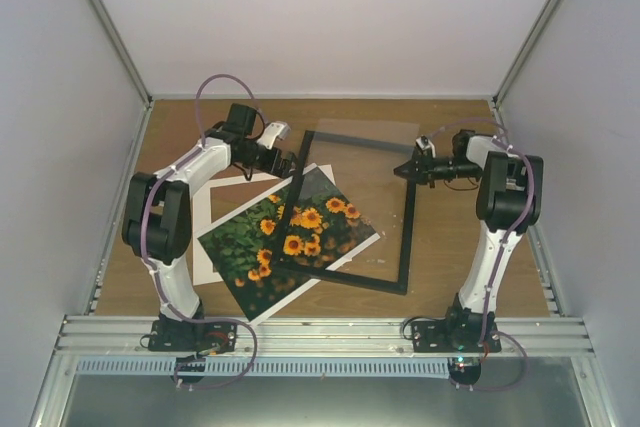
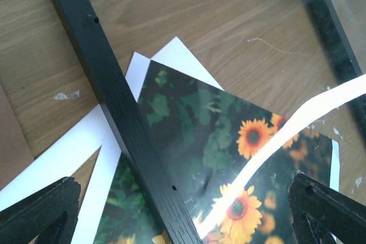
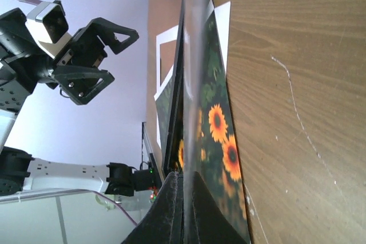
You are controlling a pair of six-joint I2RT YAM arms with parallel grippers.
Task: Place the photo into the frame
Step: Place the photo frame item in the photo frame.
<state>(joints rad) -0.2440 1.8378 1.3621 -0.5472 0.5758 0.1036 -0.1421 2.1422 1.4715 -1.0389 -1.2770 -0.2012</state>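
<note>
The photo, orange sunflowers on dark green with a thin white border, lies tilted on the table. The thin black frame lies across its right half. My left gripper is open and empty, hovering over the frame's left bar and the photo. My right gripper is shut on the edge of a clear sheet over the frame. In the right wrist view the sheet runs edge-on out of the shut gripper, with the frame and the photo on either side.
A white mat with a cut-out window lies under the photo's left side and also shows in the left wrist view. A brown board is at the left. White walls enclose the table. A metal rail runs along the near edge.
</note>
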